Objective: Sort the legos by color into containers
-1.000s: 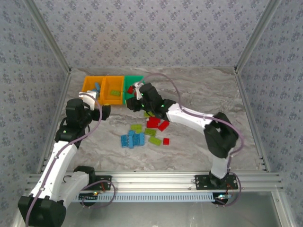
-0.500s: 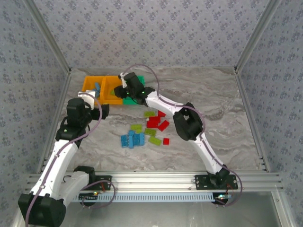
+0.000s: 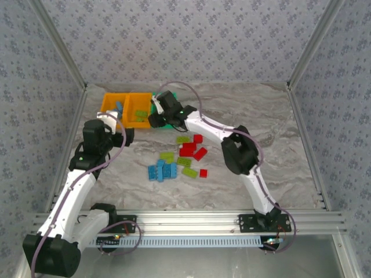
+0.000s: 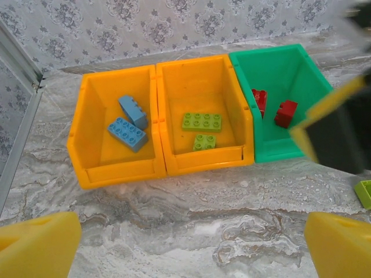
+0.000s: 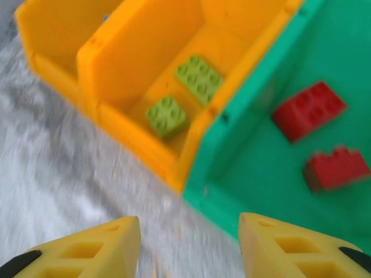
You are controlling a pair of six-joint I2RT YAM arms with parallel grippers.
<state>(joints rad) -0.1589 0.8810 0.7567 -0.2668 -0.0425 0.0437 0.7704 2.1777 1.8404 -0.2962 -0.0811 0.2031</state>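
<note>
The containers stand in a row: a left orange bin (image 4: 119, 174) holding two blue legos (image 4: 126, 133), a middle orange bin (image 4: 206, 162) holding two lime ones (image 4: 202, 121), and a green bin (image 4: 278, 152) holding two red ones (image 4: 285, 113). My right gripper (image 5: 188, 249) hangs half open and empty over the front rim where the middle orange and green bins meet (image 3: 155, 119). My left gripper (image 4: 188, 249) is wide open above bare table just in front of the bins (image 3: 124, 134), holding nothing. Loose legos (image 3: 177, 159) lie mid-table.
The loose pile has blue bricks (image 3: 162, 171) on the left, lime ones (image 3: 168, 156) in the middle and red ones (image 3: 191, 149) on the right. One lime brick (image 4: 364, 193) lies close to the green bin. Patterned walls enclose the table.
My right gripper has gone from partly closed to half open and come down toward the bins' front rim, its elbow swinging inward. The left arm has hardly moved.
</note>
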